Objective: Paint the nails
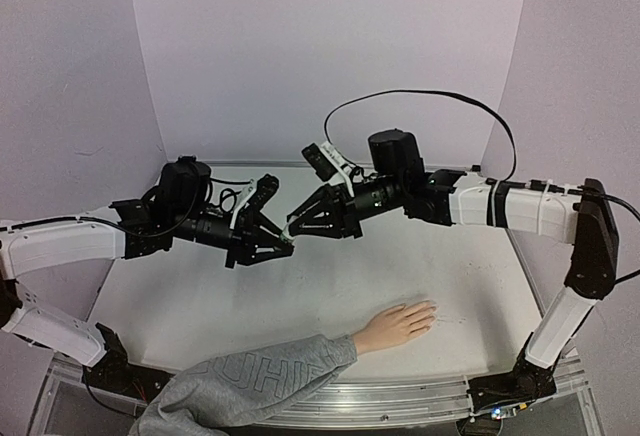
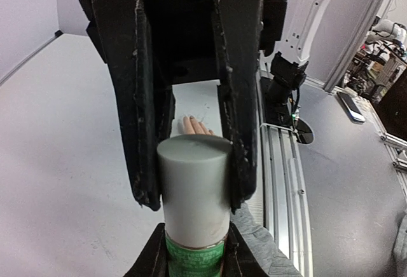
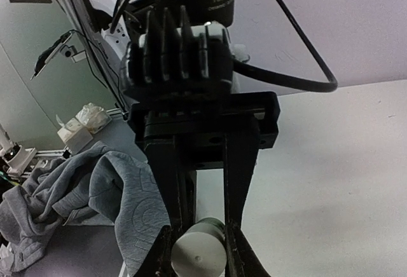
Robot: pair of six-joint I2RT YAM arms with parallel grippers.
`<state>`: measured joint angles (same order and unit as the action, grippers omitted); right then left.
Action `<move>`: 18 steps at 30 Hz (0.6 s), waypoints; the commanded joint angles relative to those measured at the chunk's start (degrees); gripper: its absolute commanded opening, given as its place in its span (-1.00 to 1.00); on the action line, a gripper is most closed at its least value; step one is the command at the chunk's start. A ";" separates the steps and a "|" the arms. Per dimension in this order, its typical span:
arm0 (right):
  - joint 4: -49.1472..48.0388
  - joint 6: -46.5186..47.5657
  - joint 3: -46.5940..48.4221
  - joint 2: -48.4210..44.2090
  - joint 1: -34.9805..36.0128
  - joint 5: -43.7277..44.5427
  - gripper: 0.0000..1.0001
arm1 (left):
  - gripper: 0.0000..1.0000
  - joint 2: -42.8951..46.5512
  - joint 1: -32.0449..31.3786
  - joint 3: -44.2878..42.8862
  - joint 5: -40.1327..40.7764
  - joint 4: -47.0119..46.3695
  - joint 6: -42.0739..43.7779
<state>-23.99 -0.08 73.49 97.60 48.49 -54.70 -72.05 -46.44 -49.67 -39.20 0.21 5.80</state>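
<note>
Above the tabletop (image 1: 330, 291), left tool (image 1: 284, 243) and right tool (image 1: 296, 229) together clamp one bottle (image 2: 194, 175); one mannequin hand (image 1: 397, 324) lies near the front edge.

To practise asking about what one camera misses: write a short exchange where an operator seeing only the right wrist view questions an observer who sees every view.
Operator: My jaws pinch a pale round end. What is it?
Observer: A small bottle with a green label; the right jaws hold its pale grey end.
Operator: Is the other arm on it?
Observer: Yes, the left jaws are shut on its green labelled part, above the table.
Operator: Where is the hand to paint?
Observer: The mannequin hand lies flat near the table's near edge, apart from the bottle, its grey sleeve toward the left arm's side.
</note>
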 commanded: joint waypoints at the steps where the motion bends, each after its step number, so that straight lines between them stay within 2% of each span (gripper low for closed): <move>1: 3.76 3.61 1.30 1.44 -0.01 -2.67 -0.99 | -1.00 1.26 0.73 -2.66 -4.17 -7.94 -0.59; 2: 3.77 1.97 1.80 1.67 0.00 1.09 -0.88 | -1.00 1.27 0.73 -2.64 -0.99 -7.93 -0.54; 4: 3.84 -2.29 2.69 1.60 -0.07 9.55 -0.37 | -1.00 1.75 0.73 -1.97 6.63 -7.83 -0.55; 6: 3.98 -6.50 3.05 1.10 -0.86 16.98 -0.04 | -1.00 2.55 0.65 -0.93 15.57 -7.61 -0.90; 10: 6.05 -13.68 2.98 -0.20 -3.16 22.90 0.58 | -1.00 4.13 0.63 0.98 30.56 -7.63 -2.67; 12: 7.22 -16.44 2.89 -1.20 -3.32 25.57 0.73 | -1.00 4.44 0.56 1.31 35.60 -7.66 -3.43; 15: 7.40 -21.69 2.42 -2.37 -3.32 27.23 0.84 | -1.00 4.70 0.30 1.62 41.47 -7.68 -4.16; 18: 4.90 -28.89 2.58 -1.78 -3.29 26.04 0.86 | -1.00 4.15 0.16 1.77 40.90 -7.68 -3.99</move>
<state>-16.78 -18.24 74.63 98.13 44.60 -30.04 -69.04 -46.06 -48.07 -4.58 -4.14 2.81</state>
